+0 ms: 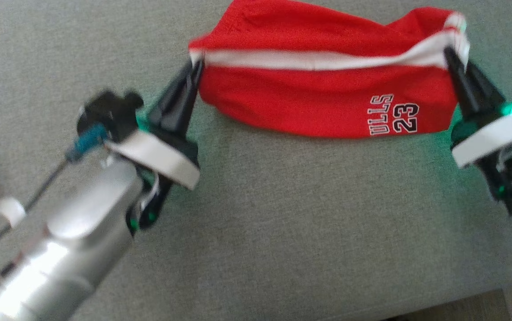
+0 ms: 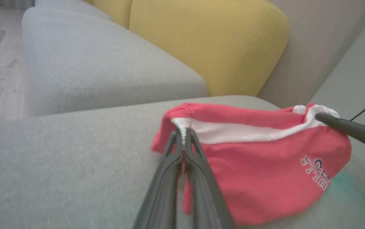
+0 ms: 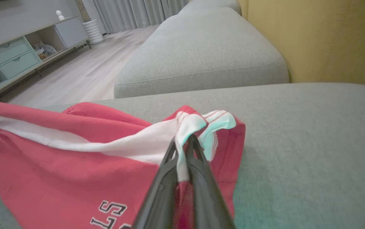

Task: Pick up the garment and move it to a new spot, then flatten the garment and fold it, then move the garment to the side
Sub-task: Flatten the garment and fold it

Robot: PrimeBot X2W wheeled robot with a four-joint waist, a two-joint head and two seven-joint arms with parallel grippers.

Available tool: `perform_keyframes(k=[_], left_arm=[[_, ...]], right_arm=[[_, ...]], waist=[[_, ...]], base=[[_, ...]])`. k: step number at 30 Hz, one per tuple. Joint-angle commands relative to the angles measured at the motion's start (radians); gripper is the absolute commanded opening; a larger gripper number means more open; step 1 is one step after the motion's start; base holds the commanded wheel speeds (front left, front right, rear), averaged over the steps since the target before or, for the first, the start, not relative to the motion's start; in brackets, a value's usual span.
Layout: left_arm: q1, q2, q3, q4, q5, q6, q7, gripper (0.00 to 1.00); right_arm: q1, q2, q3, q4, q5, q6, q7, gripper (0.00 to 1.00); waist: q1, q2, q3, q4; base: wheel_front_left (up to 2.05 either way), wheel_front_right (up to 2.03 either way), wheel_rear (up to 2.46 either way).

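I hold the red garment [image 1: 323, 102] stretched over the grey cushion [image 1: 282, 223], its long axis running left-right. The left gripper [image 1: 196, 64] is clamped on 1 waistband corner, the right gripper [image 1: 450, 52] on the leg hem.

Found bare grey seat [image 1: 282, 232] behind left gripper [image 1: 196, 64] and right gripper [image 1: 451, 53]. Found red garment [image 1: 309, 102] stretched between them, yellow cushion [image 2: 208, 44] beyond.

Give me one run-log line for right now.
left gripper: shut on garment, left trim corner | right gripper: shut on right trim corner | garment: stretched between both over grey cushion | fold: not yet done
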Motion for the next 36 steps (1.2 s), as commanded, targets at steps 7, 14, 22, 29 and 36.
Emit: perform_keyframes(k=[7, 14, 22, 29, 36], left_arm=[[0.235, 0.015, 0.139, -0.121, 0.103, 0.015, -0.005, 0.00], [0.331, 0.012, 0.197, -0.148, 0.135, -0.002, -0.005, 0.00], [0.327, -0.012, 0.203, -0.137, 0.159, -0.022, -0.005, 0.00], [0.305, -0.036, 0.195, -0.115, 0.179, -0.043, -0.005, 0.00], [0.284, -0.057, 0.202, -0.100, 0.192, -0.055, -0.005, 0.00]], right_arm=[[0.242, -0.001, -0.113, -0.057, -0.013, -0.001, -0.065, 1.00], [0.344, 0.028, -0.202, -0.191, -0.087, -0.001, -0.070, 1.00], [0.296, 0.034, -0.144, -0.238, -0.098, -0.001, -0.016, 1.00], [0.172, 0.002, -0.120, -0.155, -0.108, -0.001, 0.078, 1.00], [0.130, -0.011, -0.082, -0.120, -0.091, -0.001, 0.116, 0.78]], waist=[[-0.0001, 0.0000, -0.055, 0.027], [-0.0001, 0.0000, -0.083, 0.040], [-0.0001, 0.0000, -0.083, 0.052], [-0.0001, 0.0000, -0.067, 0.077], [-0.0001, 0.0000, -0.054, 0.097]], base=[[0.00, 0.00, 0.00], [0.00, 0.00, 0.00], [0.00, 0.00, 0.00], [0.00, 0.00, 0.00], [0.00, 0.00, 0.00]])
